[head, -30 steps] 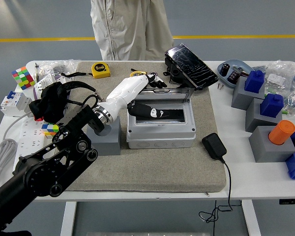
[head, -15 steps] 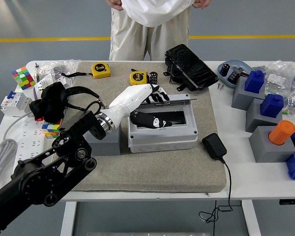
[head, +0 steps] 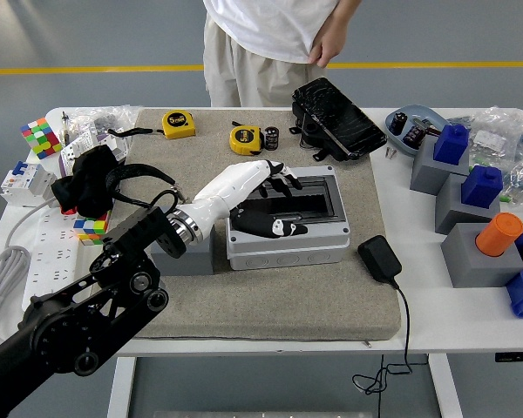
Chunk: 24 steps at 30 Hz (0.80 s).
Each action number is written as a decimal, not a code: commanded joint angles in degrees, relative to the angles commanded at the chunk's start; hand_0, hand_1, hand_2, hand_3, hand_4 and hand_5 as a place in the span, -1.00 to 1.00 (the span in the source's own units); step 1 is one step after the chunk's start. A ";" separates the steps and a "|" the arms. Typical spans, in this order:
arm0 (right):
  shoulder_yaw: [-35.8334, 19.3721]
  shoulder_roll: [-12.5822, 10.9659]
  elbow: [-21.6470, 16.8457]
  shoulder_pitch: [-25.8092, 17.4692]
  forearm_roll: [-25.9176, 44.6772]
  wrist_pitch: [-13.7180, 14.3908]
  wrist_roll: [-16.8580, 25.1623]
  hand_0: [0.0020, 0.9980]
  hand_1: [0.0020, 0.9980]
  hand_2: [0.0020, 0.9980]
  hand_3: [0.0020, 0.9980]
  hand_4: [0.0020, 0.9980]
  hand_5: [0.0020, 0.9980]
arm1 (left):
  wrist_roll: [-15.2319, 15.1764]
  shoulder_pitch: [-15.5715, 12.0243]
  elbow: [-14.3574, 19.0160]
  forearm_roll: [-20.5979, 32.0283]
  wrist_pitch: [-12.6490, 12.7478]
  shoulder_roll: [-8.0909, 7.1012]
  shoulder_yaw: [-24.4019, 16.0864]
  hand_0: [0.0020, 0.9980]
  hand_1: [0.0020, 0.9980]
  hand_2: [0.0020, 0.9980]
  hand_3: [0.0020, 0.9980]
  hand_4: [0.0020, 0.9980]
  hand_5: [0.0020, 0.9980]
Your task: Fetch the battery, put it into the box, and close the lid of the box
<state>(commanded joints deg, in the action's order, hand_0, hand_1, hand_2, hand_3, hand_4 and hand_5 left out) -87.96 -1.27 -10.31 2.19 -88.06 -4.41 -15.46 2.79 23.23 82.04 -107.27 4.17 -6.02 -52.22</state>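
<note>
The left hand (head: 275, 178) is laid across the grey box (head: 286, 223), which stands on the grey mat (head: 270, 287) near the middle of the tabletop (head: 418, 305), and its white palm and dark fingers (head: 288, 181) are spread flat over the far left part of the lid (head: 309, 198); nothing is grasped by it, the fingers being extended rather than curled. The lid is seen lowered flat over the box, and the hand is judged to be pressed on top so that the lid is pushed down and seated, which would be the last step of the task. The battery is visible as a separate thing; it stands on the mat beyond the box, beside a yellow tape measure, and only a dark window with a dark shape is shown through the lid. The left arm (head: 96, 305) is brought in from the near left corner and passes over a grey block (head: 185, 254) just beside the box's left wall. The right arm is not seen. A person (head: 279, 39) stands at the far edge, hands kept clear of the tabletop.
</note>
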 joint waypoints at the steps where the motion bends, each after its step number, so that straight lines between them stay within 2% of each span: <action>1: 0.00 0.01 0.00 -0.01 -0.02 -0.01 0.00 0.28 0.33 0.35 0.21 0.98 0.19 | -0.91 -0.69 0.26 0.45 0.75 0.16 -1.07 -0.17 0.24 0.26 0.34 1.00 -0.17; 3: -0.12 0.05 0.00 -0.06 -0.18 -0.02 -0.02 0.28 0.33 0.35 0.21 0.98 0.19 | -2.89 -2.37 0.62 1.78 2.28 0.59 -3.70 -0.10 0.28 0.29 0.36 1.00 -0.18; 7: -0.36 0.10 0.00 -0.17 -0.44 -0.04 -0.06 0.28 0.33 0.35 0.21 0.98 0.19 | -6.37 -5.66 0.20 5.50 4.42 1.37 -8.92 -0.10 0.28 0.29 0.36 1.00 -0.18; 15: -0.53 0.07 0.00 -0.13 -0.43 0.00 0.02 0.28 0.33 0.35 0.21 0.98 0.19 | -11.20 -11.33 -1.25 13.33 6.56 2.47 -18.14 -0.09 0.27 0.28 0.32 1.00 -0.20; 19: -0.83 0.06 0.00 -0.15 -0.62 0.02 -0.01 0.28 0.33 0.35 0.21 0.98 0.19 | -14.52 -13.37 -1.71 17.88 7.09 2.49 -20.65 -0.09 0.27 0.28 0.32 1.00 -0.20; 24: -0.88 -0.03 0.00 -0.06 -0.59 0.04 0.06 0.28 0.33 0.35 0.21 0.98 0.19 | -18.63 -15.00 -2.59 23.29 7.10 1.61 -21.01 -0.11 0.25 0.26 0.29 1.00 -0.23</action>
<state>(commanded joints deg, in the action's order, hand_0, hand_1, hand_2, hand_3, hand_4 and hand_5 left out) -88.83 -1.30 -10.31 2.12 -88.65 -4.37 -15.40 -15.84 8.22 79.45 -83.99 11.26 -4.41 -73.23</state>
